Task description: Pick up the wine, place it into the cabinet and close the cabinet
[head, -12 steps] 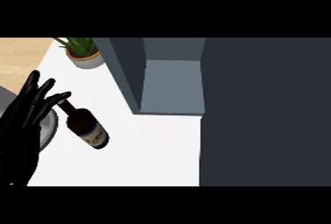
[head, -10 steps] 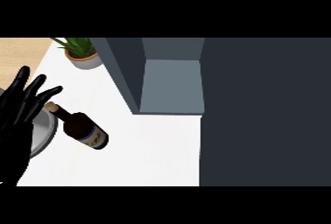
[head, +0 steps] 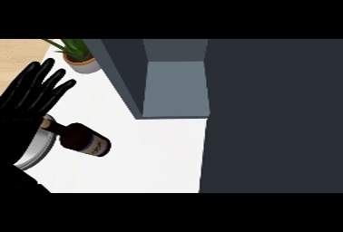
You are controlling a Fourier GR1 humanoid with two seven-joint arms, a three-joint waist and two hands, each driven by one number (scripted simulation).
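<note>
Wine bottle (head: 83, 139) slid lower, left hand (head: 32, 95) lifted off, fingers spread, cabinet (head: 175, 88) open.

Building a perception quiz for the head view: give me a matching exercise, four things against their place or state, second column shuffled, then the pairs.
Things:
1. wine bottle
2. potted plant
3. cabinet
4. left hand

Places or states:
A. open, pale shelf showing
B. fingers spread, at the view's left edge
C. on the white counter
D. far corner of the counter, beside the cabinet

Pairs: 1-C, 2-D, 3-A, 4-B
</note>
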